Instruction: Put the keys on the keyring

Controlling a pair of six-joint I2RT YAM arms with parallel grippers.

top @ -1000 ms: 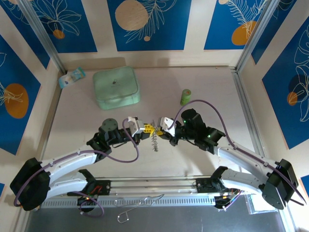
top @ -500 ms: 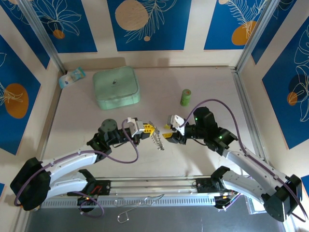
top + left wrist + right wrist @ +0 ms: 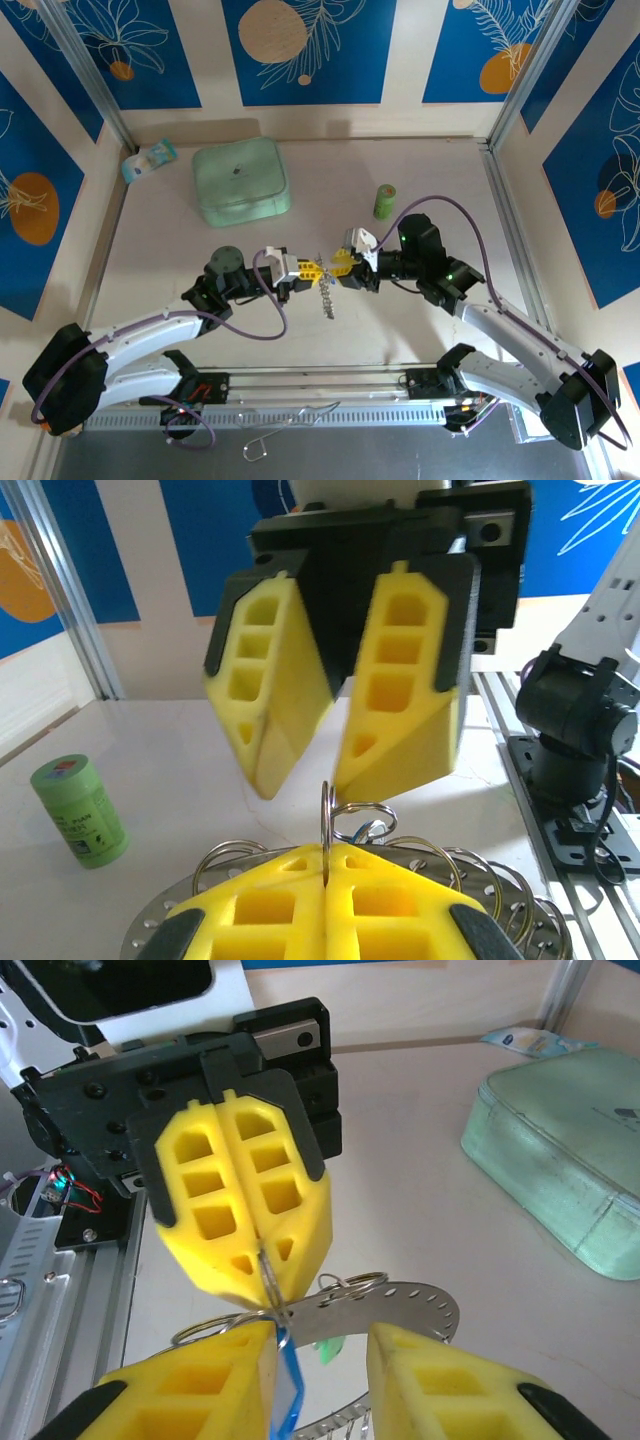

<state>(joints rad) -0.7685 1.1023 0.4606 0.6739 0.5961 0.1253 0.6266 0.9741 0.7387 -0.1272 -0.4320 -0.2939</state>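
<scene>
The left gripper [image 3: 308, 268] is clamping its fingers on a wire loop of the keyring [image 3: 470, 865] above the tabletop [image 3: 400, 320] while the right gripper [image 3: 345, 262], fingers apart, is flanking the blue-headed key [image 3: 290, 1390] hanging at that loop, so threading is probably proceeding, not finishing.

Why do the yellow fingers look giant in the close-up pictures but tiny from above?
Left wrist view: the left gripper sits right by the lens, so it looks giant, cut off by the bottom edge. Right wrist view: same for the right gripper. Top external view: camera far off, even light, both look tiny.
</scene>
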